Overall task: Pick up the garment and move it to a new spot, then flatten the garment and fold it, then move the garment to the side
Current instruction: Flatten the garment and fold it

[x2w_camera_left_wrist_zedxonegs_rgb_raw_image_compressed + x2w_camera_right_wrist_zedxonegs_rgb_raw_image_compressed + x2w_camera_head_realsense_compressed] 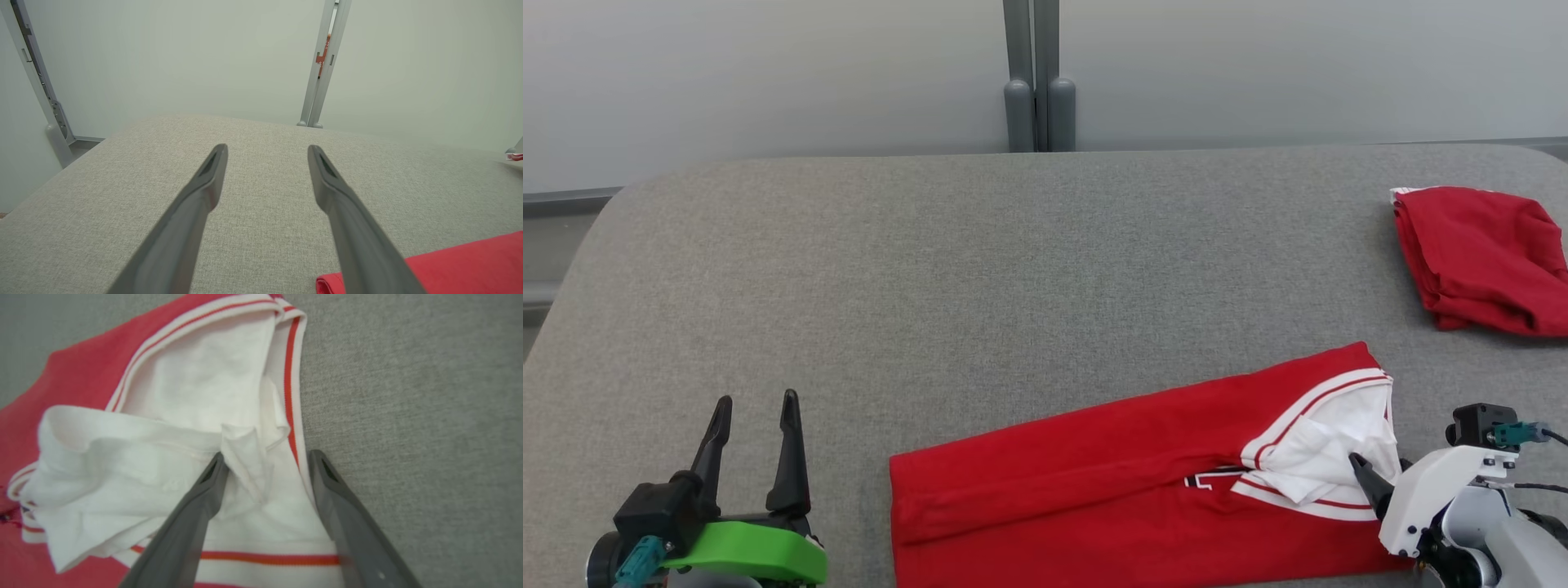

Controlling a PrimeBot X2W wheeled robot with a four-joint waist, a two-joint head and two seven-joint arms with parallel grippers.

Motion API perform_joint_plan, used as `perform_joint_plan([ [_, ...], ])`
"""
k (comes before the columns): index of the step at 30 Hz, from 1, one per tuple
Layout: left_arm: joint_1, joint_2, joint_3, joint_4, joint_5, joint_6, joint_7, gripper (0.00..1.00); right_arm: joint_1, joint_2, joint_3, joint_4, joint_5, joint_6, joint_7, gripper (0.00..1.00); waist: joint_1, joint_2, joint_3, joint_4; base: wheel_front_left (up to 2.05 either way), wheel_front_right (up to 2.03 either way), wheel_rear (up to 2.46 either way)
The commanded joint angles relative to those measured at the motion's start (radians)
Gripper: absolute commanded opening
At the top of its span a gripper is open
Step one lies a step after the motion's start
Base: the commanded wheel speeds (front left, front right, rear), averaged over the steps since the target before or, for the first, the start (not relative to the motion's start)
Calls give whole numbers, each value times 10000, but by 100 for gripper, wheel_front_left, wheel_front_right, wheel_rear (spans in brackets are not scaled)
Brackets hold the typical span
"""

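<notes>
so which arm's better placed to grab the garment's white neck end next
Right. The right fingers stand open astride the white fold at the neck of the garment; the left fingers are over bare table beside its other end.

Left gripper (756, 398) sits at lower left, jaws wide, pointing up; right gripper (1379, 462) at lower right angles up-left, jaws apart.

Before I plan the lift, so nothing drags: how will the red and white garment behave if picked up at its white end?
Probably floppy: on the garment, the white lining bunches in soft folds. Likely light: thin fabric lying flat on the grey table. Lifted where the open right gripper straddles it, the long red part would probably trail.
</notes>
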Motion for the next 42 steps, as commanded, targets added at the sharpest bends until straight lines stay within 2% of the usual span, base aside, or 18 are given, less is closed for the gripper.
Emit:
perform_joint_plan([
  [1,-162,-30,38,90,60,-75,-46,100,33,168,155,342,115,-10,382,100,0,0,53,74,0,0,0],
  [3,-217,-71,62,145,93,-138,-46,100,-67,261,266,471,353,-12,642,100,0,0,64,115,0,0,0],
  [4,-230,-98,71,174,115,-160,-46,100,-135,293,372,475,453,-4,758,95,0,0,60,136,0,0,0],
  [5,-234,-131,92,250,137,-204,-46,100,-231,338,551,332,647,11,781,37,0,0,42,167,0,0,0],
  [6,-247,-142,102,285,155,-222,-46,100,-282,316,615,263,727,15,731,0,0,0,28,177,0,0,0],
  [15,-89,-233,335,376,228,-316,-46,100,-697,-602,739,-276,1184,-10,-434,0,0,0,-111,93,0,0,0],
  [20,-7,-297,434,354,273,-363,-46,100,-828,-1325,612,-405,850,-13,-789,0,0,0,-160,-29,0,0,0],
  [22,69,-373,475,411,291,-408,-46,100,-769,-1600,547,-882,472,-13,-1016,0,0,0,-267,-75,0,0,0],
  [28,197,-438,455,484,293,-426,-47,100,-274,-1205,615,-2814,-156,-9,-1099,0,0,0,-441,82,0,0,0],
  [32,170,-412,458,536,320,-454,-47,100,359,-658,858,-4619,-727,-9,-573,0,0,0,-514,424,0,0,0],
  [36,119,-396,383,656,337,-474,-45,100,863,15,1245,-5913,-1092,-9,48,0,0,0,-534,878,0,0,0],
  [38,63,-381,318,715,336,-481,-39,100,1008,412,1539,-6251,-1136,-5,302,0,0,0,-530,1133,0,0,0],
  [42,-70,-352,185,813,344,-494,-37,100,1066,805,2030,-6196,-1351,-7,627,0,0,0,-501,1658,0,0,0],
])
